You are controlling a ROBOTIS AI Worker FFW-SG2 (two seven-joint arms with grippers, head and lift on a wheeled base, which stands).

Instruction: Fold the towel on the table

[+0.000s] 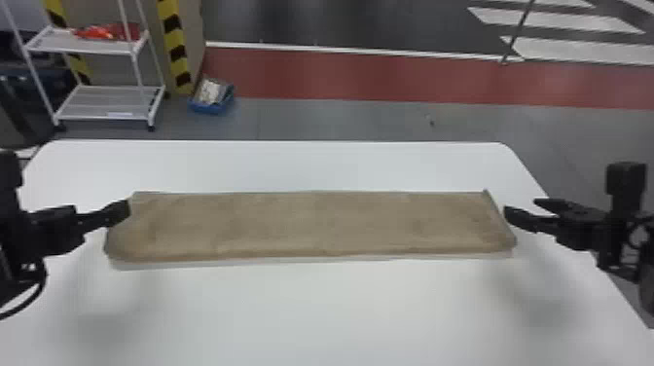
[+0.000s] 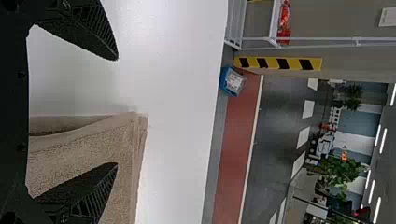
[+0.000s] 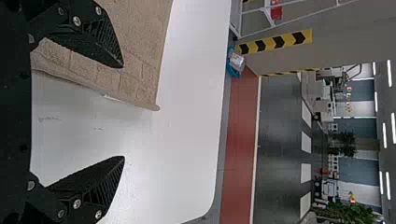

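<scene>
A brown towel (image 1: pixel 311 224) lies as a long folded strip across the white table (image 1: pixel 311 311). At its left end stands my left gripper (image 1: pixel 127 209); at its right end is my right gripper (image 1: pixel 520 207), fingers spread. In the left wrist view my left gripper (image 2: pixel 116 112) is open, one finger over the towel (image 2: pixel 84 158), the other over bare table. My right gripper (image 3: pixel 123 112) is open too in the right wrist view, with the towel's edge (image 3: pixel 135 79) between its parted fingers and one finger above the cloth.
Beyond the table's far edge, a white shelf cart (image 1: pixel 104 102) and a blue bin (image 1: pixel 212 97) stand on the floor at the back left. Bare tabletop lies in front of and behind the towel.
</scene>
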